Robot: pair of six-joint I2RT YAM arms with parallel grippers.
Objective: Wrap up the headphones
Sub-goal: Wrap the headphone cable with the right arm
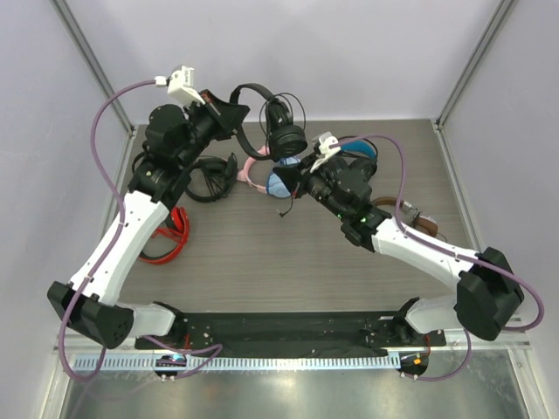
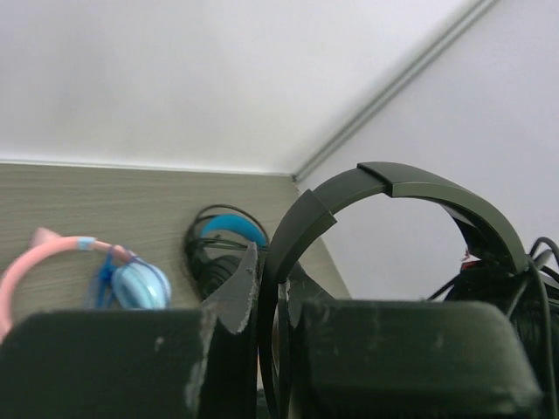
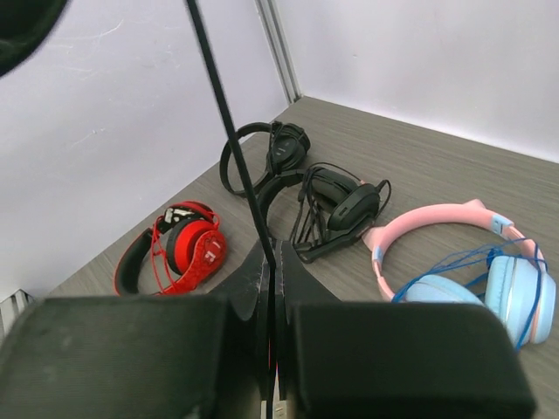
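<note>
The slim black headphones (image 1: 284, 133) hang in the air above the back of the table. My left gripper (image 1: 234, 109) is shut on their thin headband (image 2: 410, 179), which arcs up out of the jaws (image 2: 271, 292) in the left wrist view. A thin black cable (image 3: 223, 113) runs down from the earcups into my right gripper (image 3: 272, 262), which is shut on it. In the top view the right gripper (image 1: 293, 185) sits just below and right of the earcups, over the pink-and-blue pair.
Red headphones (image 1: 170, 231) lie at the left. Two black headsets (image 3: 279, 148) (image 3: 345, 205) rest at the back left. A pink-and-blue pair (image 1: 266, 179) lies mid-table. A black pair with blue lining (image 1: 362, 153) sits behind the right arm, and a brown item (image 1: 419, 223) lies at the right.
</note>
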